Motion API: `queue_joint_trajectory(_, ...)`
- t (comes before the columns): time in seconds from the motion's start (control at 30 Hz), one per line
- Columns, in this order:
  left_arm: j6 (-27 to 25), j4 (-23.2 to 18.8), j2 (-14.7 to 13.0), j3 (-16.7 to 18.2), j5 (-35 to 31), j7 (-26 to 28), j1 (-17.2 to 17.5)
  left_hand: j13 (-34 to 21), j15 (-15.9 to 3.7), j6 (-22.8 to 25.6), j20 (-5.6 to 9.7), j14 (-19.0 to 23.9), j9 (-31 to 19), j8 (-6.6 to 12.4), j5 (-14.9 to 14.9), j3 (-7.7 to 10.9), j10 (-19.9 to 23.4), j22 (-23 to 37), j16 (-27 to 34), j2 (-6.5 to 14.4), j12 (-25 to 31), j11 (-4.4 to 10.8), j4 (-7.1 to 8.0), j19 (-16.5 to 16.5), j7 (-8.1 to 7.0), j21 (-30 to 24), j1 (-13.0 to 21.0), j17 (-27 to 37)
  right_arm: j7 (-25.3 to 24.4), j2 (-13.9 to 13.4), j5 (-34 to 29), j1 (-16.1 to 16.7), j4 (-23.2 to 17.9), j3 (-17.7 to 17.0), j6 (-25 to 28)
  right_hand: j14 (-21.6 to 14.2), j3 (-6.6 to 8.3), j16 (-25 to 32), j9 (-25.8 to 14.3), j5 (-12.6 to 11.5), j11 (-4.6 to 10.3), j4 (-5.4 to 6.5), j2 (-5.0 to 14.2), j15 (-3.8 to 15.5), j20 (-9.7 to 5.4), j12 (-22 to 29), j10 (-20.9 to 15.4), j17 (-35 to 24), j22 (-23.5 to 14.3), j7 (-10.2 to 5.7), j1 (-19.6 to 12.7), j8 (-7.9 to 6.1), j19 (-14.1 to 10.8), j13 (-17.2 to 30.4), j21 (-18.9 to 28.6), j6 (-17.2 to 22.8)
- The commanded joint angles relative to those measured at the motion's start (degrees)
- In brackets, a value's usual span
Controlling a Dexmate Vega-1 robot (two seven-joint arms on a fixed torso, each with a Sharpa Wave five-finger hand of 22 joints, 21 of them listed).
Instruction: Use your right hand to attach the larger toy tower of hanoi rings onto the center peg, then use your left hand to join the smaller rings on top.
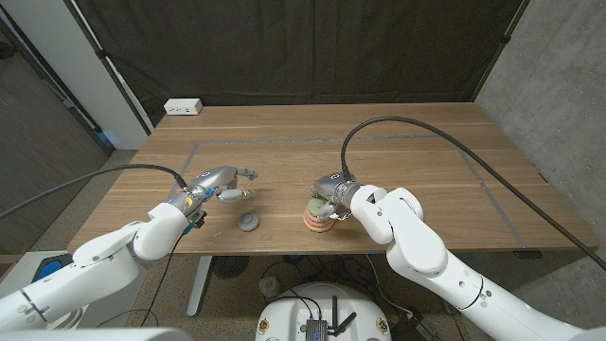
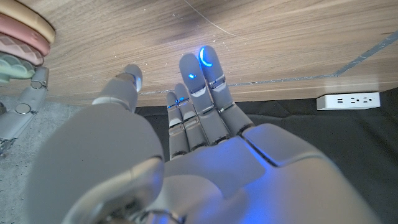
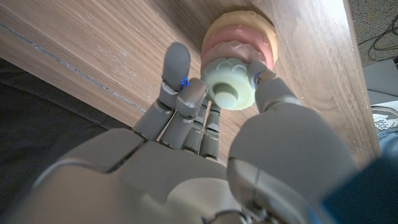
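The right hand (image 3: 239, 118) is pinching the stacked rings (image 1: 318, 217), steadying them; the left hand (image 1: 220, 184) is hovering spread beside the grey peg base (image 1: 249, 224).

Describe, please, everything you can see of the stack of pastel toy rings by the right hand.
The stack of pastel toy rings stands upright on the wooden table, near its front edge. It looks like soft, matte plastic: a wide orange ring lowest, pink rings above it, a pale green scalloped ring on top with a round hub at its centre. The right hand grips the green top ring, fingers on one side, thumb on the other.
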State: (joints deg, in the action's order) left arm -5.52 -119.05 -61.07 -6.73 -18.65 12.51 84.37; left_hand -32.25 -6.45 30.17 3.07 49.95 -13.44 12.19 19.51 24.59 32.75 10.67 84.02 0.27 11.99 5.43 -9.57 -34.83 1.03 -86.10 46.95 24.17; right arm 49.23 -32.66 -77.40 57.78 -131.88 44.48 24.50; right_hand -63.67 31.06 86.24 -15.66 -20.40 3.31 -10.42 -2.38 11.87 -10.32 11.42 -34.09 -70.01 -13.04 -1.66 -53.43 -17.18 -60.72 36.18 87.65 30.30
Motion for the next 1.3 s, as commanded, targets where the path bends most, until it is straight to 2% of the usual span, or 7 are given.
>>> queue_joint_trajectory(0.03,-0.35,-0.34,-0.57,-0.24,0.23,0.41,0.22,-0.28,-6.07,0.53,6.96,0.31,-0.14,0.00,0.14,0.44,0.60,0.17,0.19,-0.08,0.01,0.02,0.00,-0.45,0.07,-0.49,-0.35,-0.08,0.91,0.18,-1.99,0.42,0.15,0.07,-0.34,0.37,0.92,-0.31,-0.33,-0.32,2.13,1.27,2.05,0.59,-2.28,-0.34,-1.39,-0.17,0.07,-0.64,-1.05,0.28,0.45,0.05,-0.34,-0.37)
queue_joint_trajectory(0.4,0.26,-0.02,-0.77,-0.16,0.53,0.70,0.12,-0.33,-6.07,0.50,7.00,0.38,-0.14,-0.03,0.15,0.51,0.57,0.18,0.26,-0.07,0.00,0.02,0.02,-0.44,0.02,-0.51,-0.37,-0.07,3.16,0.95,-4.54,0.15,0.63,0.14,-0.68,1.54,-0.17,-1.22,-0.24,0.24,1.80,1.71,0.24,0.59,-2.26,-0.78,1.73,-0.08,0.16,-0.18,1.49,2.18,1.06,-0.23,-0.50,-4.47)
queue_joint_trajectory(0.67,0.75,0.40,-0.80,-0.59,0.63,0.69,-0.53,-0.34,-6.07,0.54,6.97,0.39,-0.15,-0.03,0.16,0.57,0.60,0.18,0.30,-0.06,-0.01,0.04,0.01,-0.44,0.00,-0.53,-0.38,-0.07,4.96,1.63,-6.65,0.16,0.69,0.14,-1.21,2.27,-0.68,-1.77,0.01,0.97,0.76,1.72,-0.91,0.61,-2.30,-1.09,5.01,-0.14,0.16,0.65,3.00,3.84,1.43,-0.82,-0.64,-7.73)
queue_joint_trajectory(1.03,1.03,0.87,-0.86,-0.99,0.93,0.77,-1.06,-0.31,-6.08,0.81,6.94,0.42,-0.16,0.06,0.17,0.64,0.91,0.18,0.34,-0.05,0.06,0.08,0.01,-0.40,0.14,-0.53,-0.39,-0.08,5.33,2.31,-8.15,0.75,0.53,-0.41,-2.02,3.28,-1.23,-2.36,0.32,1.99,-0.22,1.65,-2.54,0.59,-2.29,-1.10,8.05,-0.23,0.17,1.53,4.60,5.28,2.08,-1.51,-0.96,-11.25)
queue_joint_trajectory(1.3,1.18,1.12,-0.85,-0.99,1.16,1.14,-0.96,-0.30,-6.07,0.86,6.96,0.42,-0.17,0.06,0.18,0.71,1.04,0.18,0.37,-0.02,0.08,0.07,0.01,-0.42,0.13,-0.56,-0.39,-0.06,6.88,2.95,-9.54,0.78,0.39,-0.62,-2.54,4.55,-1.41,-3.54,0.40,2.80,-0.81,1.66,-3.24,0.59,-2.27,-1.18,10.19,0.33,0.20,2.34,5.42,5.69,2.67,-1.96,-1.24,-13.15)
